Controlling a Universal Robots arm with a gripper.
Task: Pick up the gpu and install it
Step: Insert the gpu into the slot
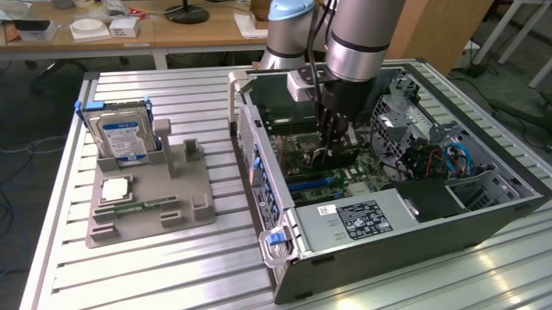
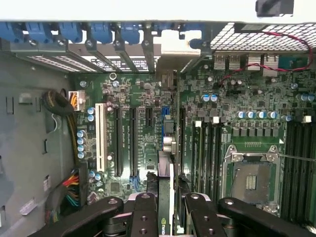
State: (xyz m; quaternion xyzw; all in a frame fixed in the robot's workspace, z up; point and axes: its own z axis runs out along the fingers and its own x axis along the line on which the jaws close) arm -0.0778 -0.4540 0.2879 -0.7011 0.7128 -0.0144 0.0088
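Currently gripper (image 2: 168,219) fingers clenched on gpu (image 2: 166,190), card edge-on over motherboard (image 2: 256,142) slots inside case (image 1: 414,239), exterior view's right. Risk: slight misalignment, bracket snags, connector jams.

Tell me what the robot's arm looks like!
The arm is made of fat, shiny silver-grey tubes with a black band and a light blue cap on a joint. Black cables run along it. The end effector is black, with chunky fingers dotted with little round screw holes.
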